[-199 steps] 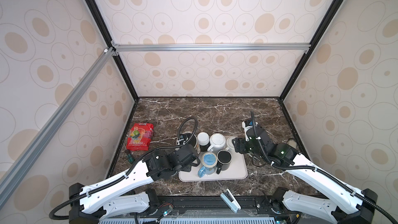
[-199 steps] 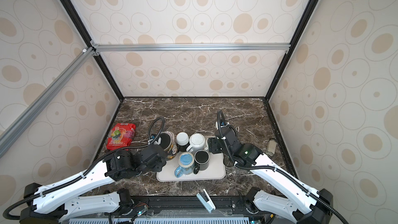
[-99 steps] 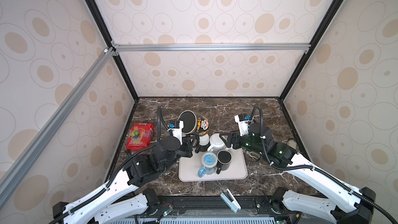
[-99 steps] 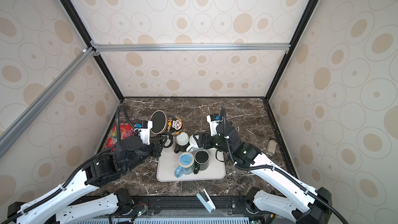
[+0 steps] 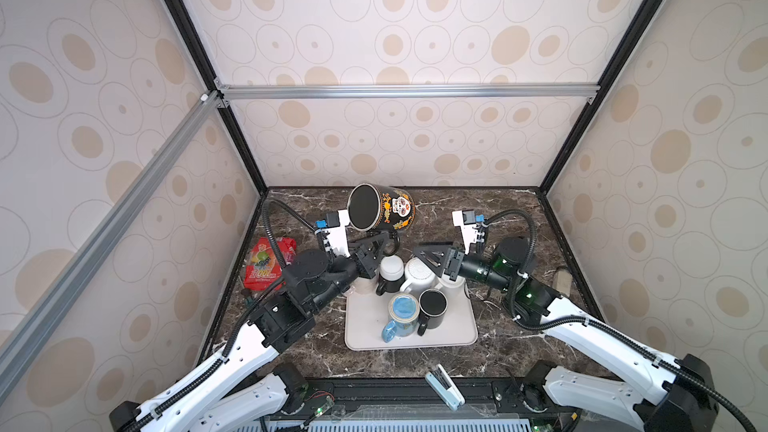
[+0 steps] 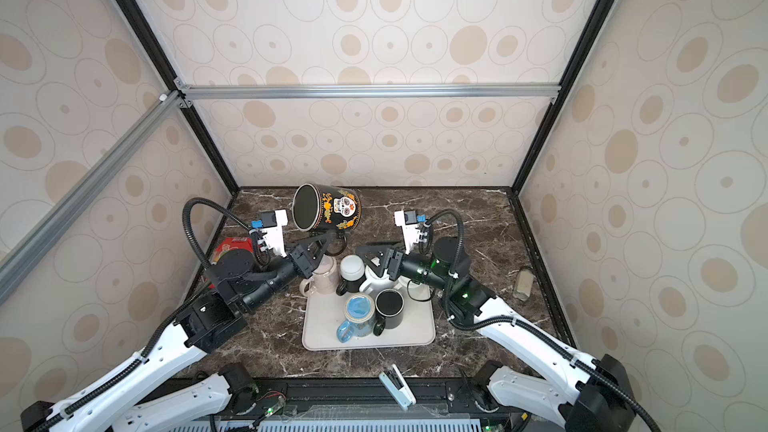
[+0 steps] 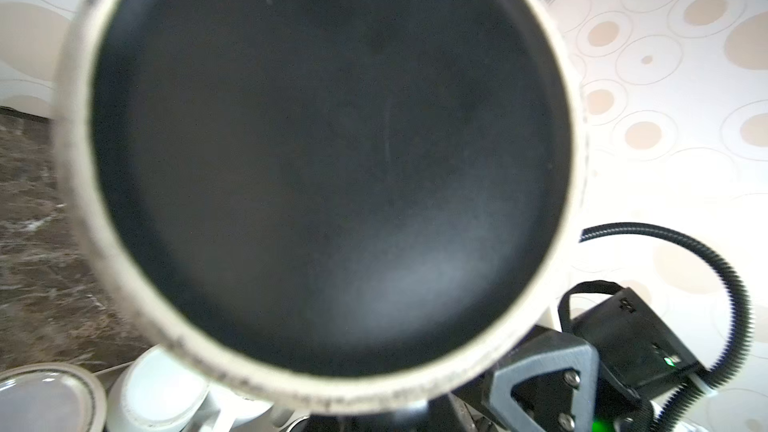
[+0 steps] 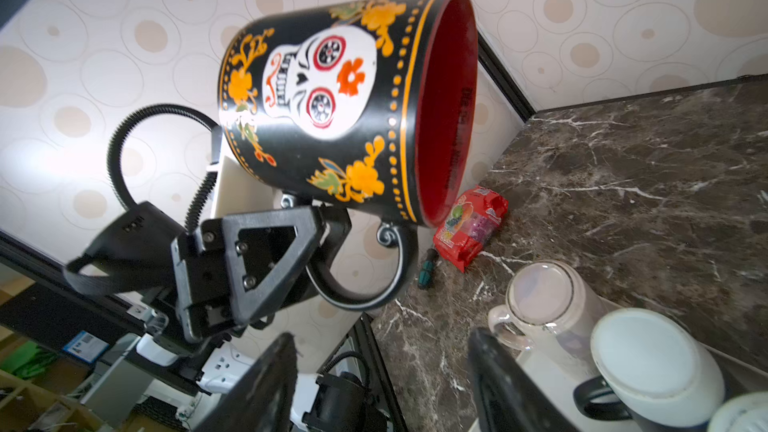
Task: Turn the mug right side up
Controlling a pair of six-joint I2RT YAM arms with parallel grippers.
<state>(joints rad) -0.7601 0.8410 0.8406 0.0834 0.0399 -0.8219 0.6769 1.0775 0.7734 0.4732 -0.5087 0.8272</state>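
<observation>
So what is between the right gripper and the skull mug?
Nothing: in the right wrist view only open air separates the right gripper from the skull mug, held aloft by the left gripper.

Oval-patterned walls (image 5: pixel 415 14), aluminium rail (image 5: pixel 407 91), marble tabletop (image 5: pixel 498 209)

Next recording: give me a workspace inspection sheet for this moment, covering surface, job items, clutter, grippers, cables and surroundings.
Surface: dark marble table, with a pale tray on it.
Job's things: skull mug in the air, lying sideways, base toward the camera in both top views; the red inside shows in the right wrist view.
Clutter: other mugs on the tray, some upside down, including a blue mug; red snack packet at the table's left; small screwdriver near it.
Grippers: left gripper shut on the skull mug's handle; right gripper open, empty, above the tray.
Cables: corrugated hoses loop over both wrists.
Surroundings: spotted wall panels, aluminium frame.
</observation>
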